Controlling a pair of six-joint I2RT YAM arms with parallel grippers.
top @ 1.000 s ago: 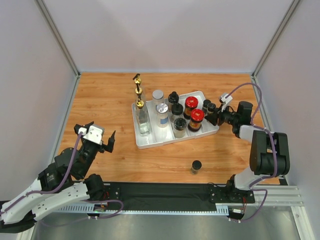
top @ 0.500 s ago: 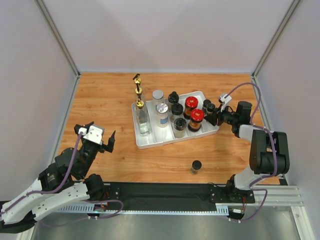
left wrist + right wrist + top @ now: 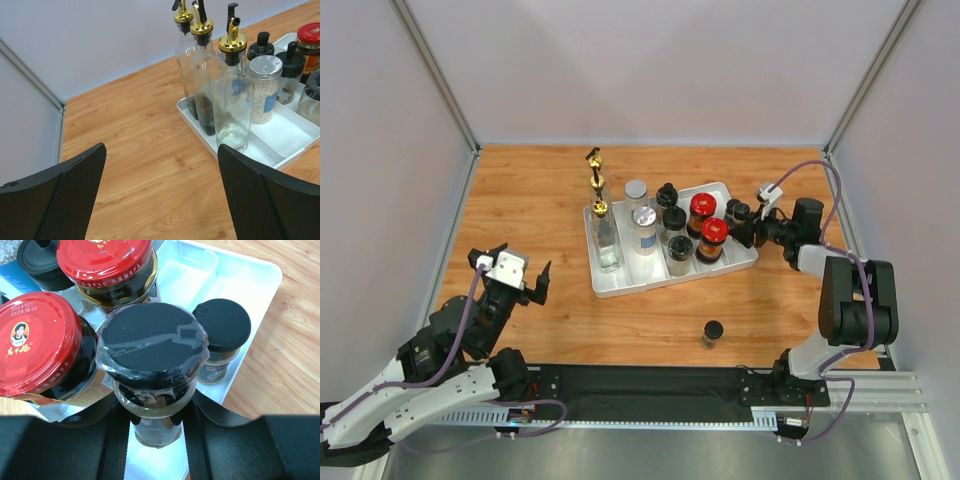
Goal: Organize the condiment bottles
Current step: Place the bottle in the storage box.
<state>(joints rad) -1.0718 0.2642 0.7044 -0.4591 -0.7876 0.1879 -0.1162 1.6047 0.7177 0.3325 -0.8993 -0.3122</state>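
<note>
The white tray [image 3: 620, 283] holds three gold-spouted bottles [image 3: 605, 238], silver-lidded clear jars [image 3: 644, 222], black-capped bottles [image 3: 667, 196] and two red-lidded jars [image 3: 702, 207]. My right gripper [image 3: 748, 232] is shut on a black-capped spice jar [image 3: 152, 355] and holds it over the tray's right compartment [image 3: 240, 280], beside another black-capped spice jar [image 3: 221, 332] and the red-lidded jars [image 3: 35, 340]. One black-capped spice jar [image 3: 712, 332] stands alone on the table. My left gripper [image 3: 532, 286] is open and empty over bare wood, left of the tray [image 3: 280, 150]; it also shows in the left wrist view [image 3: 160, 200].
Grey walls with metal posts enclose the wooden table [image 3: 530, 200] on three sides. The black rail [image 3: 650, 385] with the arm bases runs along the near edge. The tray sits at centre right, angled.
My right gripper has barely moved with the spice jar, still over the tray's right end. The left arm has not moved.
</note>
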